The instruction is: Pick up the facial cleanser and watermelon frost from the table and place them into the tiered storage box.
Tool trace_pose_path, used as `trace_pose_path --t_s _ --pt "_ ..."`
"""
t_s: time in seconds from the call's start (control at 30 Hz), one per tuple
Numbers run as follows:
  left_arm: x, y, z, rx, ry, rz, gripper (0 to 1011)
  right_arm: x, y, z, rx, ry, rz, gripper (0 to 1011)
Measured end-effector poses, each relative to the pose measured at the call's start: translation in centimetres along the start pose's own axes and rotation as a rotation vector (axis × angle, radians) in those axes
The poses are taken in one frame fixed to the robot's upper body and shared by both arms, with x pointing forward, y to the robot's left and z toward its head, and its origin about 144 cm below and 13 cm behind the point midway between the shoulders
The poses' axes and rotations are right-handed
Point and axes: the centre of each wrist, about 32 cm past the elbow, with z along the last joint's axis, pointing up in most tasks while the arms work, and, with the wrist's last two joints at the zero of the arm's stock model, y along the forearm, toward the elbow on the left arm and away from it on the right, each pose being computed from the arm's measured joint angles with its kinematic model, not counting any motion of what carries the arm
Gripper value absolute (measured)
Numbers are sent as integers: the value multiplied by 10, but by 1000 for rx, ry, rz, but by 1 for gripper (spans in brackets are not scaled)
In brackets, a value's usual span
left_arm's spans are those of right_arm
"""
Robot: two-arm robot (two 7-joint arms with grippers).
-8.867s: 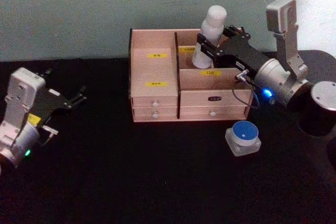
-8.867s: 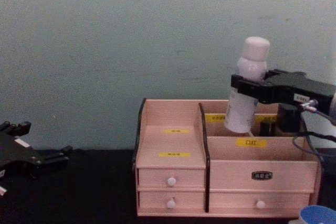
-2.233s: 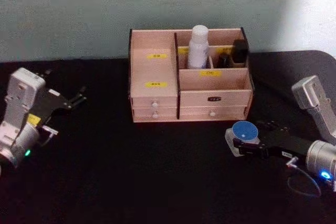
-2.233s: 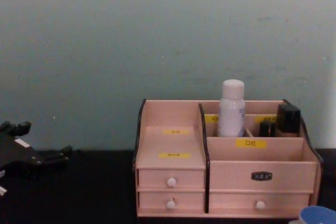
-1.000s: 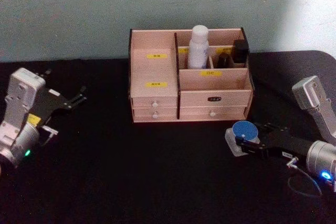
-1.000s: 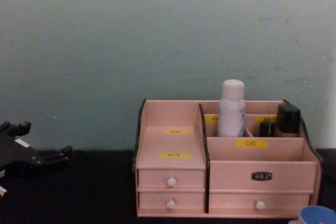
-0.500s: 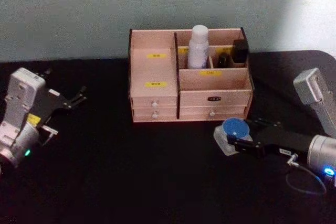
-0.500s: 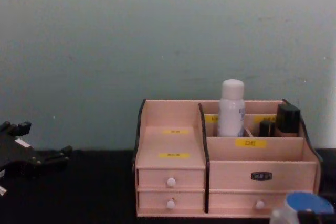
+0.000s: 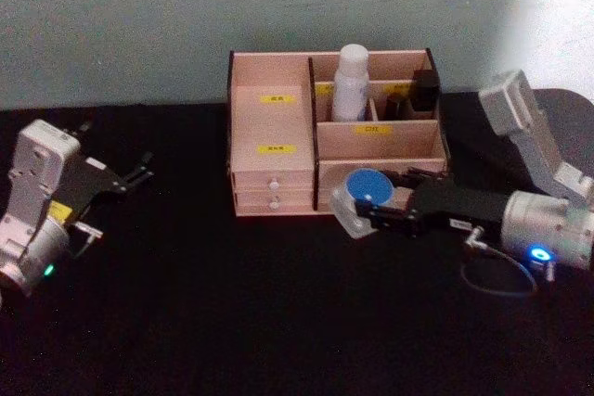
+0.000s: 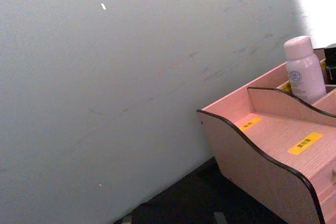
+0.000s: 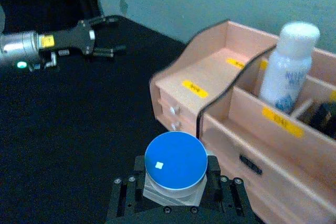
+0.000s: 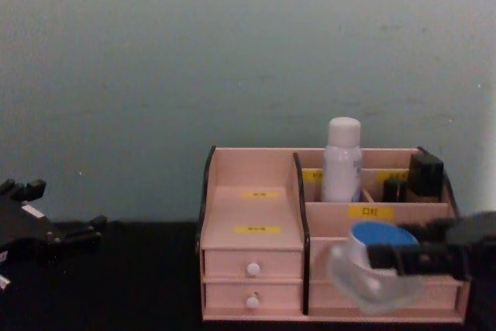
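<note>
Head view: right claw (image 9: 377,201) around jar (image 9: 368,183)

there was one box (image 9: 269,71), one white bottle (image 9: 351,81), one blue-lidded jar (image 9: 367,187), and two small dark items (image 9: 425,88).

A black table (image 9: 232,322) spreads beneath both arms, reaching back to the pale wall. One thing stands directly on it: the box (image 9: 274,150), set at the far side near that wall with its drawer fronts facing the robot. The box sits just beyond the right gripper (image 9: 371,212), whose jar (image 9: 368,187) is held in front of the drawers. It stands well to the right of the left gripper (image 9: 141,172).
</note>
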Motion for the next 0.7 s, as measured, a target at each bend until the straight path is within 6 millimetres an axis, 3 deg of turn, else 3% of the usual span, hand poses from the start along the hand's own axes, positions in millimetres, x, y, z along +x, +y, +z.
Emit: trace_pose_path --t_s 0.7 --pt "0 0 0 0 0 0 1001 11 63 41 69 8 5 706"
